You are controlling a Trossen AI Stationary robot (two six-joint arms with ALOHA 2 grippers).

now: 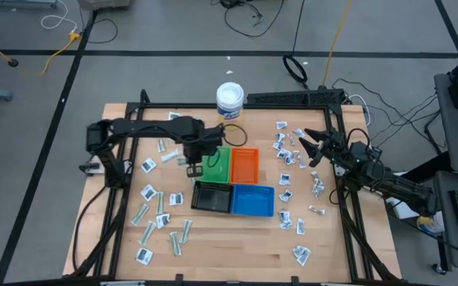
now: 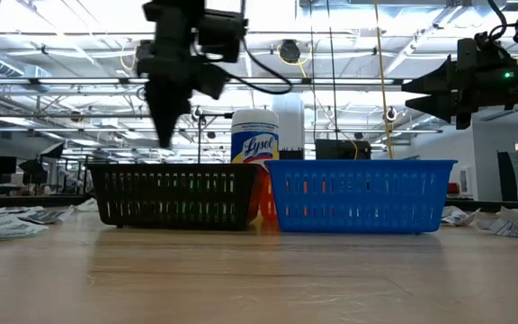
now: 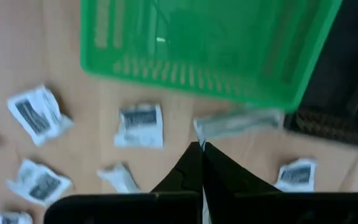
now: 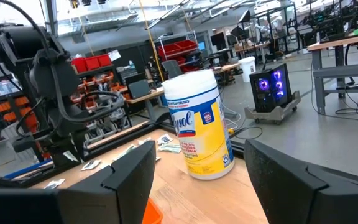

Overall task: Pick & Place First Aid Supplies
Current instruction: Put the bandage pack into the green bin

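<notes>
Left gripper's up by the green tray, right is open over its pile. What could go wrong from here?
1. The left gripper is shut near the green tray, pinching what looks like a slim pale strip at one end; the hold seems marginal, so it might slip out short of the tray.
2. The packets under the open right gripper lie crowded, some touching, so one grasp may take two.

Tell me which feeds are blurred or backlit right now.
Left wrist view: soft, green tray and packets smeared. Low view: bright ceiling lights silhouette both arms; black tray dark. High view evenly lit. Right wrist view: own fingers blurred, tub sharp.
</notes>
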